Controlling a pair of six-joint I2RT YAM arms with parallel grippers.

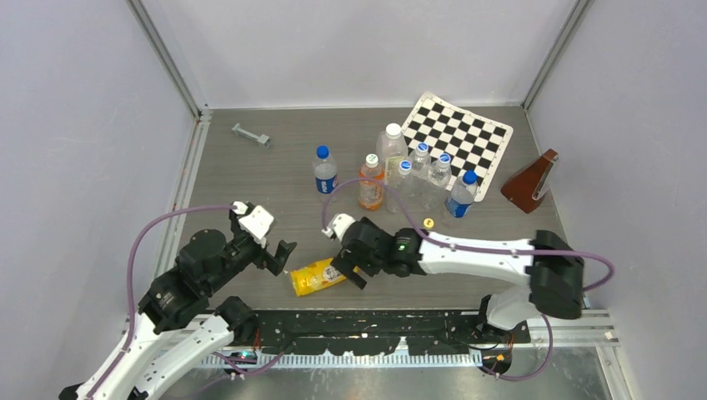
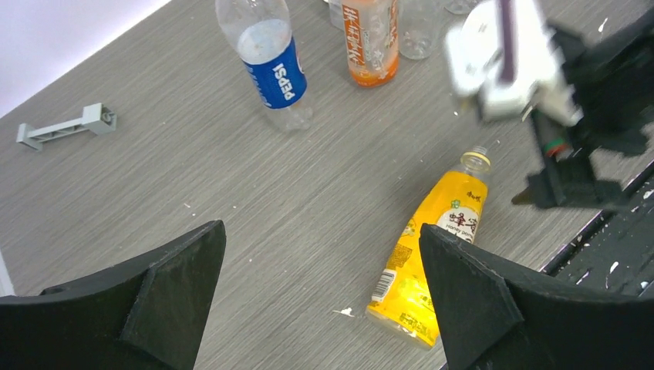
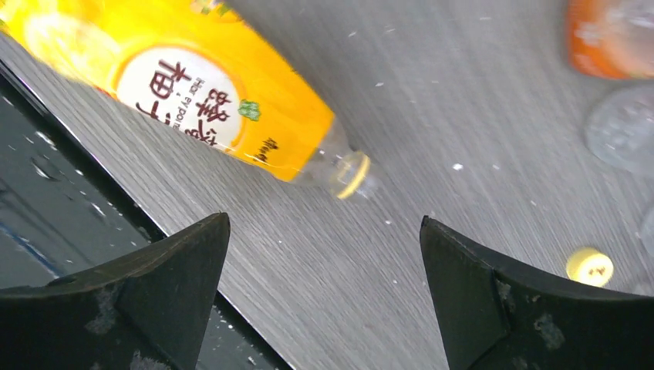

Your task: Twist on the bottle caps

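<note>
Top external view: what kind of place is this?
Probably a robotics lab test cell: a checkerboard sheet lies on the table, aluminium posts edge plain walls, and the left arm and right arm stand at its near edge.

White capitals "PEPSI" run along the blue label of the small clear bottle. The yellow juice bottle bears Chinese characters in a white oval, with small Latin print beneath, only partly legible: "ey pome".

Grey table: sideways juice bottle, yellow cap

3 pale walls enclose a grey wood-grain table.
</note>
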